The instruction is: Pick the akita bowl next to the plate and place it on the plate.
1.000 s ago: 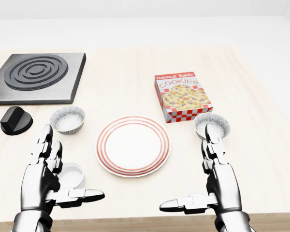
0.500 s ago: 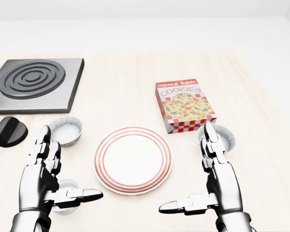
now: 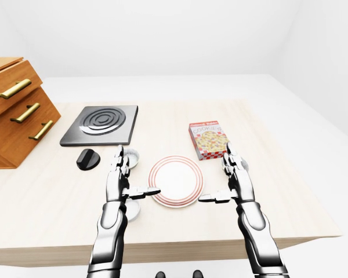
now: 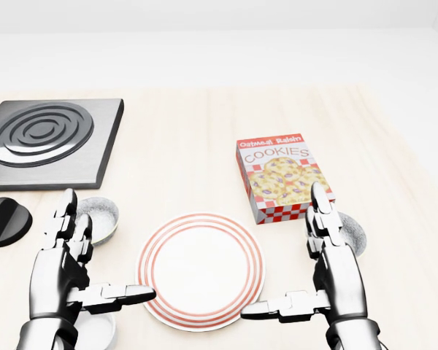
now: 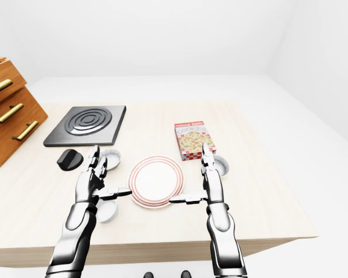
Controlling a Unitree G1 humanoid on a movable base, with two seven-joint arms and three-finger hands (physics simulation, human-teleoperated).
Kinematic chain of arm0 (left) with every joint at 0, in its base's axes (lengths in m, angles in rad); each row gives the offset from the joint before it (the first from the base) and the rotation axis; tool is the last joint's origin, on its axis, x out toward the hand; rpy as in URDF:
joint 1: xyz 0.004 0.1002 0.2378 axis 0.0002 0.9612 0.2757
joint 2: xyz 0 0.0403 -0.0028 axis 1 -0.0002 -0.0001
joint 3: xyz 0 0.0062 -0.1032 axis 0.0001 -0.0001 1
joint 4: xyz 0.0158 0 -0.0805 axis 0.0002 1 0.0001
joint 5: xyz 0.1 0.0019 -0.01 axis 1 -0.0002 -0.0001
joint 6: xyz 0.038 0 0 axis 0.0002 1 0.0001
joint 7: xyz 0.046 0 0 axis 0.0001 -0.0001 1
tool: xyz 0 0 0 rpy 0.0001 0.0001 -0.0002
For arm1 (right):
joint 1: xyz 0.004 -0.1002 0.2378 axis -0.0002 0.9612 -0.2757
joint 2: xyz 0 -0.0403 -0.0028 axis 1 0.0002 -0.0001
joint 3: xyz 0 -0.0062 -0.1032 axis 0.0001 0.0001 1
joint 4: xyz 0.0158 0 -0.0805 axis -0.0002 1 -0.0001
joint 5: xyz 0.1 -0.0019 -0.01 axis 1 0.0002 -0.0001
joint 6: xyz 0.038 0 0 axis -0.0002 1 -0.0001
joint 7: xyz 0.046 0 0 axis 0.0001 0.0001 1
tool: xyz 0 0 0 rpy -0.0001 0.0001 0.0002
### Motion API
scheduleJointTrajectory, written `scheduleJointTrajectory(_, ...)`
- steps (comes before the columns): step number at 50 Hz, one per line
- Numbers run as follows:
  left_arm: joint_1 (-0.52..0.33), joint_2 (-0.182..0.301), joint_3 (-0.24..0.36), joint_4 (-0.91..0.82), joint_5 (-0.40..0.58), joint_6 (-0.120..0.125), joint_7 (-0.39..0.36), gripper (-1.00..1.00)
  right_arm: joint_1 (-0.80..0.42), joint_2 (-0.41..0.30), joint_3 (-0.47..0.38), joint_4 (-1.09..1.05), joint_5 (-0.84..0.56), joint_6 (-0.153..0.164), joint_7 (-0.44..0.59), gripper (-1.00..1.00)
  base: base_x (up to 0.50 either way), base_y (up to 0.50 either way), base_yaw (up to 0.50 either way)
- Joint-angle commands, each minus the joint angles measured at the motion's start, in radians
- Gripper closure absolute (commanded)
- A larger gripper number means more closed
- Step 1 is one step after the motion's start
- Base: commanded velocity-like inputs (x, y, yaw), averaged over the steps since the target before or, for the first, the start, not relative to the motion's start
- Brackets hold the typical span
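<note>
A white plate (image 4: 201, 271) with red rings lies low in the middle of the head view. One speckled grey bowl (image 4: 96, 217) sits to its upper left, just right of my left hand's raised fingers (image 4: 64, 226). A second speckled bowl (image 4: 352, 235) sits to the plate's right, partly hidden behind my right hand's fingers (image 4: 323, 226). My left hand (image 4: 108, 248) and right hand (image 4: 280, 249) are both open and empty. They flank the plate with fingers upright and thumbs pointing inward.
A cookies box (image 4: 283, 176) lies above the right bowl. A black stove plate (image 4: 47, 138) is at upper left, a black knob-like thing (image 4: 1, 220) at the left edge, and a white cup (image 4: 95, 332) under my left hand. A wooden drawer cabinet (image 3: 14, 110) stands far left.
The camera has moved: the whole tabletop slid down in the head view. The plate and both bowls now lie level with my hands, which hold the same open pose.
</note>
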Motion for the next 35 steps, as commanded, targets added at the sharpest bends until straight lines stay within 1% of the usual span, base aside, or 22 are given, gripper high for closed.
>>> scheduleJointTrajectory(1,0.001,0.000,0.001,0.005,0.000,-0.005,-0.001,-1.00,-0.001,0.001,-0.001,-0.001,-0.001,0.000,-0.011,-1.00,0.00,0.00,0.00)
scheduleJointTrajectory(2,0.001,0.000,0.000,0.004,0.000,-0.004,-0.001,-1.00,-0.002,0.000,-0.003,0.008,0.000,-0.008,-0.010,-1.00,0.00,0.00,0.00)
scheduleJointTrajectory(3,0.001,0.000,0.000,0.004,0.001,-0.004,-0.001,-1.00,-0.002,0.000,-0.002,-0.001,-0.001,0.000,-0.011,-1.00,0.00,0.00,0.00)
scheduleJointTrajectory(5,0.002,0.000,-0.002,-0.007,0.002,0.005,0.001,-1.00,0.000,0.000,-0.002,0.000,0.000,-0.005,-0.009,-1.00,0.00,0.00,0.00)
scheduleJointTrajectory(7,0.001,0.000,-0.001,0.001,0.002,-0.002,0.000,-1.00,0.001,-0.001,-0.001,-0.007,0.000,0.001,-0.006,-1.00,0.00,0.00,0.00)
scheduleJointTrajectory(12,0.001,-0.001,-0.001,-0.003,0.002,0.003,0.001,-1.00,-0.006,-0.001,-0.004,0.011,0.001,-0.009,-0.006,-1.00,0.00,0.00,0.00)
scheduleJointTrajectory(13,-0.001,0.000,-0.001,-0.001,0.002,0.003,0.002,-1.00,-0.004,-0.001,-0.002,-0.005,-0.001,0.004,-0.008,-1.00,0.00,0.00,0.00)
scheduleJointTrajectory(15,-0.001,0.000,-0.001,0.000,0.004,0.002,0.002,-1.00,-0.005,0.000,-0.003,-0.004,-0.004,0.002,-0.012,-1.00,0.00,0.00,0.00)
scheduleJointTrajectory(16,0.000,0.001,-0.008,-0.015,0.020,0.018,0.010,-1.00,-0.007,0.000,-0.004,0.009,-0.004,-0.008,-0.015,-1.00,0.00,0.00,0.00)
scheduleJointTrajectory(17,0.001,0.001,-0.009,-0.017,0.023,0.020,0.010,-1.00,-0.006,0.000,-0.003,-0.003,-0.006,0.002,-0.015,-1.00,0.00,0.00,0.00)
scheduleJointTrajectory(18,0.003,0.001,-0.011,-0.026,0.027,0.024,0.010,-1.00,-0.008,-0.001,-0.005,0.008,-0.005,-0.008,-0.016,-1.00,0.00,0.00,0.00)
scheduleJointTrajectory(19,0.001,0.006,-0.014,-0.038,0.046,0.039,0.016,-1.00,-0.008,-0.001,-0.005,0.011,-0.004,-0.011,-0.016,-1.00,0.00,0.00,0.00)
scheduleJointTrajectory(20,0.006,0.013,-0.017,-0.110,0.074,0.087,0.030,-1.00,-0.009,0.000,-0.004,0.017,-0.007,-0.014,-0.017,-1.00,0.00,0.00,0.00)
scheduleJointTrajectory(23,-0.003,0.019,-0.006,-0.272,0.093,0.087,0.037,-1.00,-0.009,-0.001,-0.005,0.019,-0.004,-0.016,-0.015,-1.00,0.00,0.00,0.00)
scheduleJointTrajectory(25,-0.020,0.034,-0.003,-0.364,0.138,0.087,0.036,-1.00,-0.013,-0.002,-0.008,0.025,-0.002,-0.016,-0.015,-1.00,0.00,0.00,0.00)
scheduleJointTrajectory(27,-0.059,0.043,0.013,-0.468,0.154,0.087,0.015,-1.00,-0.006,-0.002,-0.007,0.004,-0.002,0.000,-0.014,-1.00,0.00,0.00,0.00)
scheduleJointTrajectory(29,-0.130,0.073,0.023,-0.568,0.196,0.087,-0.005,-1.00,-0.008,-0.002,-0.009,0.020,-0.003,-0.015,-0.016,-1.00,0.00,0.00,0.00)
scheduleJointTrajectory(30,-0.219,0.107,0.041,-0.652,0.213,0.087,-0.029,-1.00,-0.003,-0.001,-0.007,0.003,-0.002,-0.002,-0.014,-1.00,0.00,0.00,0.00)
scheduleJointTrajectory(31,-0.268,0.128,0.045,-0.668,0.239,0.087,-0.038,-1.00,-0.005,-0.002,-0.008,0.013,-0.002,-0.010,-0.014,-1.00,0.00,0.00,0.00)
scheduleJointTrajectory(32,-0.271,0.125,0.047,-0.669,0.246,0.087,-0.043,-1.00,-0.005,-0.002,-0.008,0.014,-0.002,-0.011,-0.014,-1.00,0.00,0.00,0.00)
scheduleJointTrajectory(34,-0.379,0.160,0.074,-0.712,0.255,0.087,-0.074,-1.00,-0.007,-0.001,-0.007,0.020,-0.001,-0.014,-0.015,-1.00,0.00,0.00,0.00)
scheduleJointTrajectory(35,-0.384,0.160,0.075,-0.714,0.257,0.087,-0.077,-1.00,-0.007,-0.001,-0.007,0.021,-0.001,-0.014,-0.015,-1.00,0.00,0.00,0.00)
